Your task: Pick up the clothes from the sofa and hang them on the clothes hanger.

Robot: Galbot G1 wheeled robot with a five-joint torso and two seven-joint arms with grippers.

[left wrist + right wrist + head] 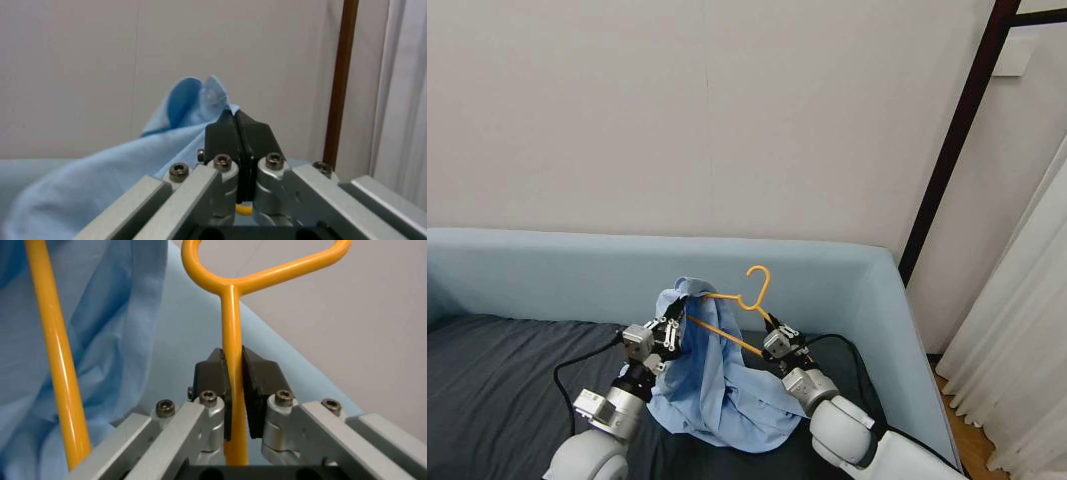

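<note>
A light blue shirt hangs over one end of an orange hanger above the dark sofa seat. My right gripper is shut on the orange hanger, its fingers clamped on the stem just below the hook. My left gripper is shut on the blue shirt at the hanger's covered end; a fold of cloth rises past its closed fingertips. The shirt's lower part pools on the seat between my two arms.
The sofa has a pale blue back and arm and a dark seat. A plain wall stands behind it. A dark wooden post and white curtains are at the right.
</note>
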